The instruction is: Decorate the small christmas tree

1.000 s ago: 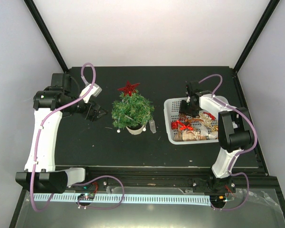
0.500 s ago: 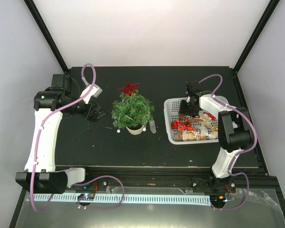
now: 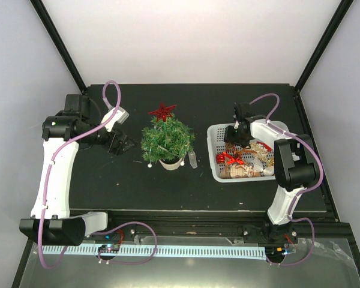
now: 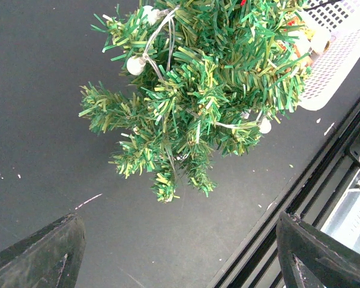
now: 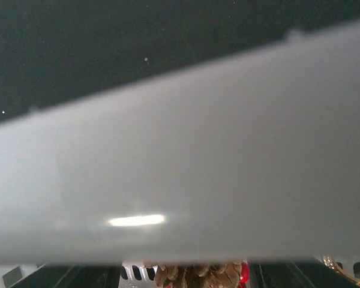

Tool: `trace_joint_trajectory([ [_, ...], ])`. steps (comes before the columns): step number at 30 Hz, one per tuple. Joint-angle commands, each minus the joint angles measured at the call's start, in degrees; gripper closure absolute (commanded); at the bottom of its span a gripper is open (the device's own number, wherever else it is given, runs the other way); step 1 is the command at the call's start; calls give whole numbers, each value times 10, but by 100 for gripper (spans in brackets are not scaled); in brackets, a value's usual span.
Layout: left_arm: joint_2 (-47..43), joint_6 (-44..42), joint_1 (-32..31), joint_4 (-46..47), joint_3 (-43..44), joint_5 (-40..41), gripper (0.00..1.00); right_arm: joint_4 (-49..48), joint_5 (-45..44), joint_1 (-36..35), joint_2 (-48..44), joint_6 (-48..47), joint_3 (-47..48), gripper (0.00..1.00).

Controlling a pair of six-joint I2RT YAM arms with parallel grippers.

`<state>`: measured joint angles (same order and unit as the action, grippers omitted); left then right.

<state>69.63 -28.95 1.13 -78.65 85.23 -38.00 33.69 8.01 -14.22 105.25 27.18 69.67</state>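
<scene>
From above, your tree (image 3: 167,141) stands on the desk (image 3: 108,186), a red star (image 3: 162,111) on top; the basket (image 3: 212,153) at the right tool (image 3: 234,137) holds many ornaments (image 3: 246,163), so much seems left. Left wrist: the left tool (image 4: 179,225) is wide and empty beside the tree. Right wrist: mostly basket wall, so I cannot tell that tool's opening

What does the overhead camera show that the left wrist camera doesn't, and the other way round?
Only the overhead view shows both arms whole, the red star atop the tree, the tree's pale pot, and the right gripper at the basket of ornaments. Only the left wrist view shows the thin wire strung through the branches, and the two dark fingers of the left gripper, wide apart with nothing between. Both show the tree, the black table and part of the white basket.
</scene>
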Motion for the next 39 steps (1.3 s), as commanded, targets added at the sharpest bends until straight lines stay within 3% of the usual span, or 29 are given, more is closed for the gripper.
trace_joint_trajectory([
  [1,-11,-11,3,-14,-3,-17,13,29,9,-7,24,-1,-8,44],
  [8,-8,-14,3,-13,-7,-23,13,37,-1,-9,17,-1,-16,54],
  [39,1,-12,3,-3,-3,-28,12,91,-40,-10,-92,9,-1,61],
])
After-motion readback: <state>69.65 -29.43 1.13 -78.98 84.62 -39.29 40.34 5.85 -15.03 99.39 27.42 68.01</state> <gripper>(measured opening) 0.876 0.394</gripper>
